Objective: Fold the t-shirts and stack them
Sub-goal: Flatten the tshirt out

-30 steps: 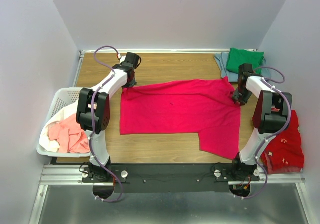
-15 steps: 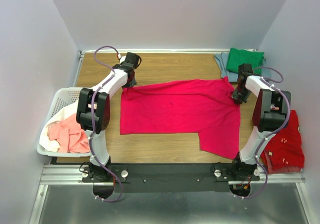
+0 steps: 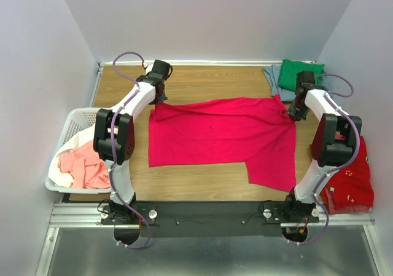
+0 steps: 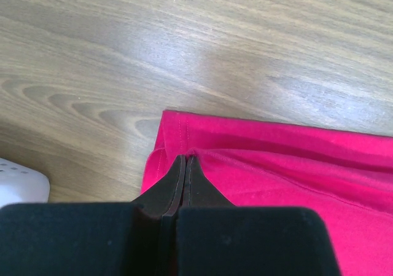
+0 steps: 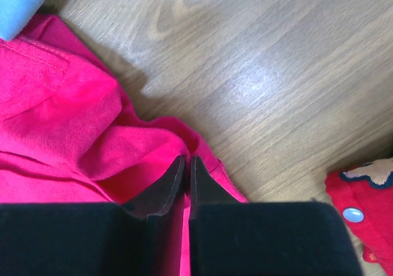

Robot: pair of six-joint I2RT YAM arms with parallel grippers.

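Top view: the crimson t-shirt (image 3: 221, 134) lies spread right of the basket (image 3: 73, 125), its long axis running side to side. Left wrist: the left gripper (image 4: 186, 160) pinches its basket-side corner tight. Right wrist: the right gripper (image 5: 186, 160) is nipped together on bunched cloth at the corner farthest from the basket.

Crimson-pink t-shirt (image 3: 215, 134) spread open at centre, far edge rumpled, one flap reaching toward 5 o'clock. Green t-shirt (image 3: 299, 73) folded atop grey-blue t-shirt (image 3: 275, 82) at 1 o'clock. Salmon-pink t-shirt (image 3: 86, 165) and white t-shirt (image 3: 61, 176) crumpled together at 8 o'clock.
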